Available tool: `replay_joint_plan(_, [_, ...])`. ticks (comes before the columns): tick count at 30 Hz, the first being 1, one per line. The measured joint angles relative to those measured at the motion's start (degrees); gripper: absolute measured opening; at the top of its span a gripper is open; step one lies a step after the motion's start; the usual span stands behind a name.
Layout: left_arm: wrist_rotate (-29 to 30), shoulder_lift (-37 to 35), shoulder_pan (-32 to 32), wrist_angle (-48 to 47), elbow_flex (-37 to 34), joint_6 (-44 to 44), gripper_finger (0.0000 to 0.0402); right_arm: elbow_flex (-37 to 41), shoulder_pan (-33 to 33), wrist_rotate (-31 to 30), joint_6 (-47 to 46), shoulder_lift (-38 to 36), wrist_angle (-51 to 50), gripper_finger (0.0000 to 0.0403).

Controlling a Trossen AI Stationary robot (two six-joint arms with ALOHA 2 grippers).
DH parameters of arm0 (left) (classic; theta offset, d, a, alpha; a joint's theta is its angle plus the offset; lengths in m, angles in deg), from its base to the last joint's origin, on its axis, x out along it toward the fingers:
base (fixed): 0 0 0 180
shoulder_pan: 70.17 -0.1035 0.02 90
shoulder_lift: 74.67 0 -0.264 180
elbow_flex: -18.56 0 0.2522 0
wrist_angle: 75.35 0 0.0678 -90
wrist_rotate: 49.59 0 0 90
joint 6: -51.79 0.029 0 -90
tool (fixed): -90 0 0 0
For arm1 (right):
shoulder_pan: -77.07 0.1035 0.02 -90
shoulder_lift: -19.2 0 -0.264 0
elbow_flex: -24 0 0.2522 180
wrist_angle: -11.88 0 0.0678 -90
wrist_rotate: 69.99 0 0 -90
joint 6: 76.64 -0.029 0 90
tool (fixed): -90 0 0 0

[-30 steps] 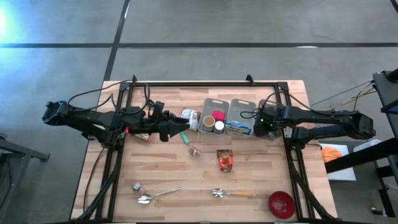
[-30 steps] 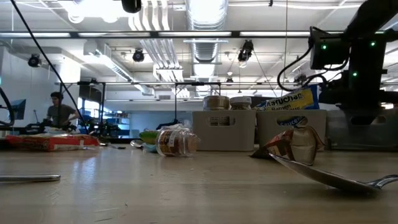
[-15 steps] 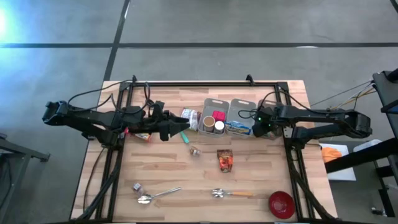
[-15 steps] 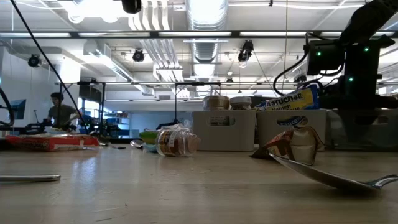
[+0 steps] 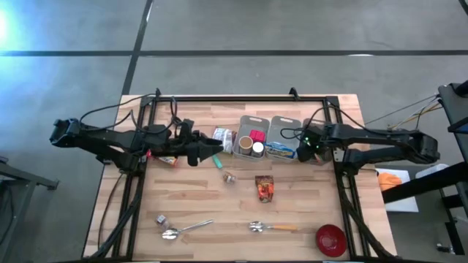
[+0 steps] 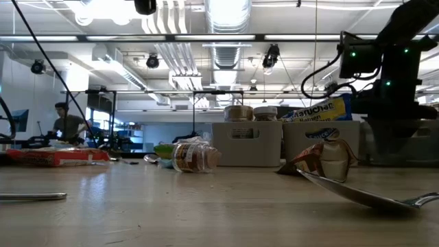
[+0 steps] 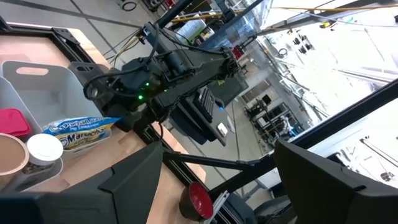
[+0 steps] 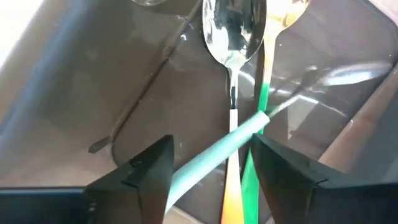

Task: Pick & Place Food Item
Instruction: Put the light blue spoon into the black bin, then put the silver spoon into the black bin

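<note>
While the left gripper (image 5: 216, 149) hangs high above the wooden surface (image 5: 197, 201) near its middle, its fingers (image 7: 134, 180) stand apart with nothing between them. A wrapped food packet (image 5: 225, 139) lies just ahead of them, beside the left one of two grey bins (image 5: 251, 121).

That bin holds a red-lidded tub (image 5: 257, 136) and two round jars (image 5: 245, 144). The noodle packet (image 5: 281, 150) sits in the right bin (image 5: 282, 123), leaning at the edge nearest the surface's middle; in the low view its blue and yellow top (image 6: 322, 110) sticks up above the bin's wall.

The right gripper (image 5: 313, 149) is just beside the right bin, on its outer side, pointing down. Its wrist view looks into a clear tray (image 8: 81, 74) of cutlery: a spoon (image 8: 233, 28), a green handle (image 8: 255, 155) and a pale teal handle (image 8: 217, 149) that crosses the gap between the fingers (image 8: 149, 174). Those fingers stand apart, and neither presses the handle.

Nearer the front, an orange snack packet (image 5: 265, 188) lies flat and a small jar (image 5: 229, 177) lies on its side, well apart from both grippers. Two more spoons (image 5: 183, 230) and a red bowl (image 5: 330, 239) rest along the front edge.
</note>
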Motion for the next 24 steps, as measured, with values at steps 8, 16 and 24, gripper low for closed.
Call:
replay_joint_plan(8, [-4.6, 0.0, 0.0, -7.2, 0.0, -3.5, 0.0315, -0.1, 0.0, 0.1, -1.0, -3.2, -0.3, 0.0248])
replay_joint_plan(16, [-13.9, 0.0, 0.4, -18.1, 0.0, -2.3, 0.0315, -6.5, 0.0, 0.1, 0.3, -6.0, -5.3, 0.0249])
replay_joint_plan(24, [-15.4, 0.0, 4.9, -32.6, -0.4, 3.5, 0.0314, -12.0, 0.0, 0.1, 2.3, -6.2, -7.7, 0.0249])
